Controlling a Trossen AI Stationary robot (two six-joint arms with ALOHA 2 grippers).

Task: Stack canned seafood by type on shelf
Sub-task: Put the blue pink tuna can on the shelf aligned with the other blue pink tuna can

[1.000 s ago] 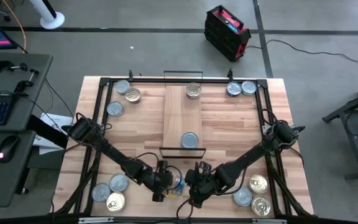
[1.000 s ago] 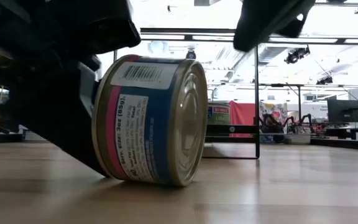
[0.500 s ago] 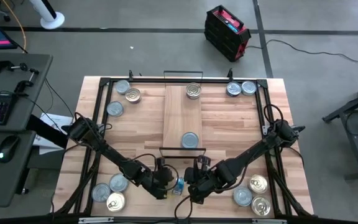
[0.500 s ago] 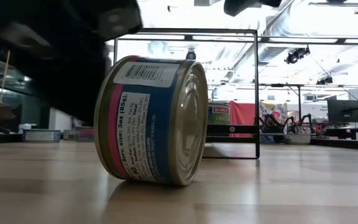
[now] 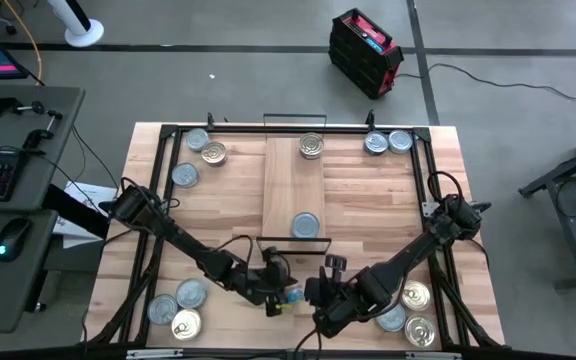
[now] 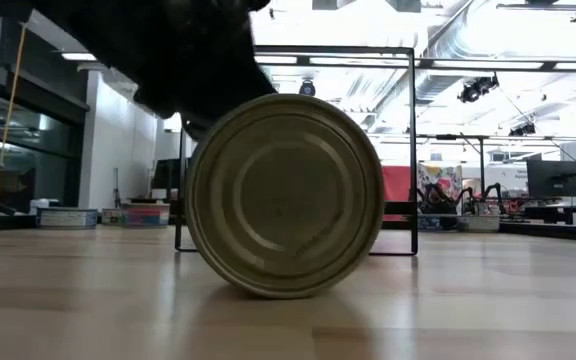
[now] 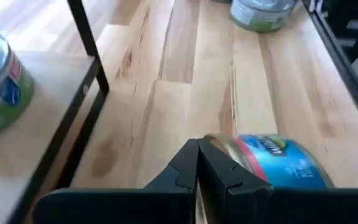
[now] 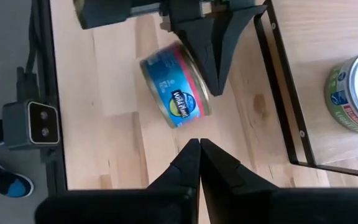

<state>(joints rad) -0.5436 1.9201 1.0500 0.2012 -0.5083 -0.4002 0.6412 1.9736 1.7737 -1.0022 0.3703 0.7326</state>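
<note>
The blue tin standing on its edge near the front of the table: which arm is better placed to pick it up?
Probably left: the left gripper, fingers shut, sits right beside the blue tin; the right gripper, also shut, is farther off.

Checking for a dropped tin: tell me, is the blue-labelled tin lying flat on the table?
No, the blue-labelled tin stands on its edge, beside the shut left gripper.

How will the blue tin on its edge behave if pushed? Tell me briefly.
The blue tin stands on its rim, so a nudge would likely roll it. Its smooth metal wall may slip against the shut left pincer beside it. It looks rigid.
</note>
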